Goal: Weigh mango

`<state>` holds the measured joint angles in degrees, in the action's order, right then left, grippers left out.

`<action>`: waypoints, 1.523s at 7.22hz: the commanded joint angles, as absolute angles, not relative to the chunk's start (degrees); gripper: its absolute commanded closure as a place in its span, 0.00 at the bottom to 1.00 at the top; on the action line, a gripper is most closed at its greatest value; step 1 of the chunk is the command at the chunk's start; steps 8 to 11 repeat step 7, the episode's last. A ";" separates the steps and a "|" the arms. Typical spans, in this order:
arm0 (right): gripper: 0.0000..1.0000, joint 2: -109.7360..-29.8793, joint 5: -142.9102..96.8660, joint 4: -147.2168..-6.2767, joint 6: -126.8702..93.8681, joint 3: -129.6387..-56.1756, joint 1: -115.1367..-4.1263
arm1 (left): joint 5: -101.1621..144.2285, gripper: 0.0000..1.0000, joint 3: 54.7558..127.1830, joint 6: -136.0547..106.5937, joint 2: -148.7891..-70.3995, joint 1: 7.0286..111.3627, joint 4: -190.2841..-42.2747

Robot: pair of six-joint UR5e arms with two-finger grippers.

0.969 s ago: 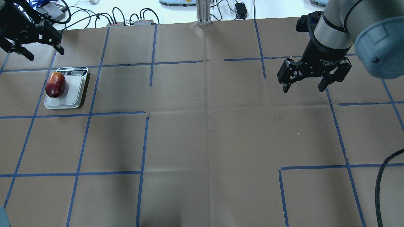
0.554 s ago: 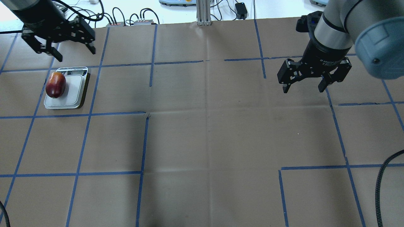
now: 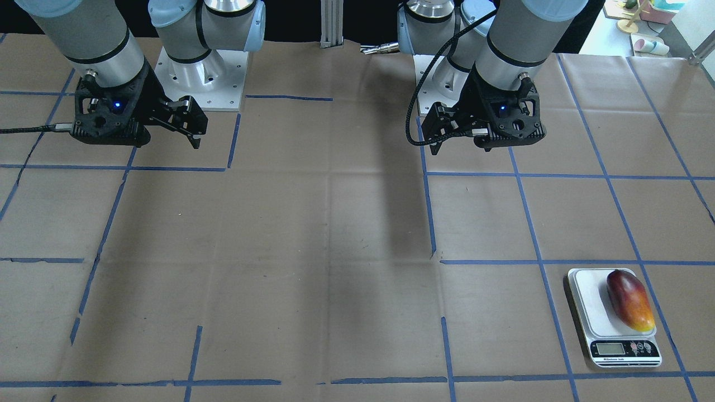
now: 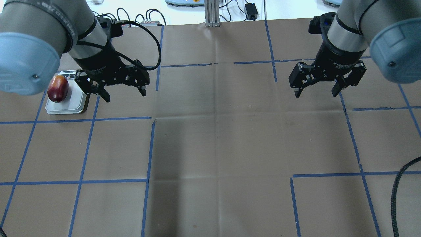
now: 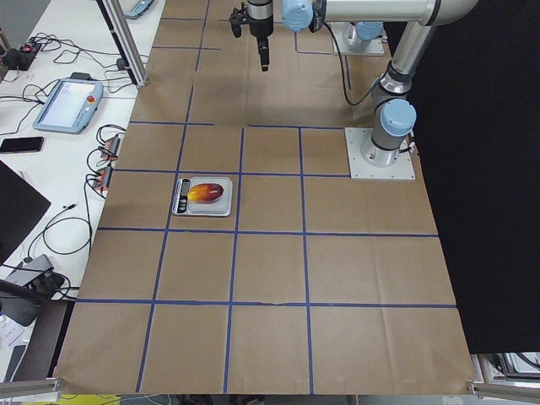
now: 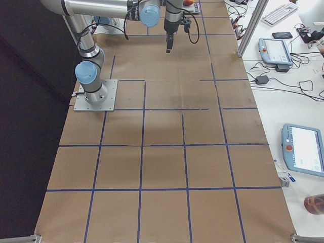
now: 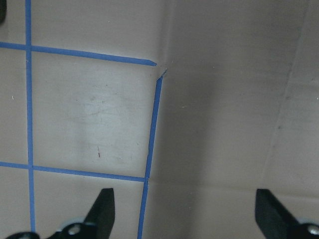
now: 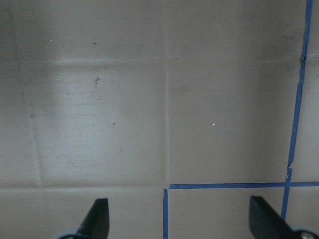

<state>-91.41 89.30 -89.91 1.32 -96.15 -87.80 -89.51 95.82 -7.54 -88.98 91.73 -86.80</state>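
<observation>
Moved: since a second ago the left gripper (image 4: 125, 95) has swung in from the table's far left corner. It has passed the far side of the small white rectangular kitchen scale (image 3: 592, 304) and now hangs above the paper just on the scale's inner side. You see the right gripper (image 4: 315, 94) where it was. The elongated dark red-maroon mango (image 3: 630, 300), shading to orange-yellow at one end, has not shifted either.
Left gripper: its black fingers (image 7: 102, 215) stand wide apart with nothing between them. In its wrist view you find only brown paper and blue tape lines (image 7: 152, 124) under the gap.
Right gripper: it is spread just as wide and holds nothing. It hangs above the paper on the table's right half, well apart from the scale. Its wrist view shows you bare paper and a tape corner.
Mango: it lies lengthwise on the scale's platform, along the edge toward the table's left end, and touches neither gripper. Its yellow end points toward the display.
Scale: it sits flat on the far left part of the table. Its grey display strip (image 3: 610, 349) is at the edge away from the robot, and you cannot read the digits.
Table: a brown paper covering (image 4: 213, 141) is marked into squares by the blue tape.
Cable: a black cable (image 4: 157, 39) loops from the left wrist.
</observation>
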 commanded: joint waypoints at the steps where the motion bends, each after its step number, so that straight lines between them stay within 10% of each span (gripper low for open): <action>1: 0.00 -91.41 89.30 -89.91 1.32 -96.15 -87.80 | -92.29 0.00 96.51 -5.10 -88.68 91.23 -84.55; 11: 0.00 -91.41 89.30 -89.91 1.32 -96.15 -87.80 | -91.14 0.00 95.54 -4.83 -89.21 90.79 -84.64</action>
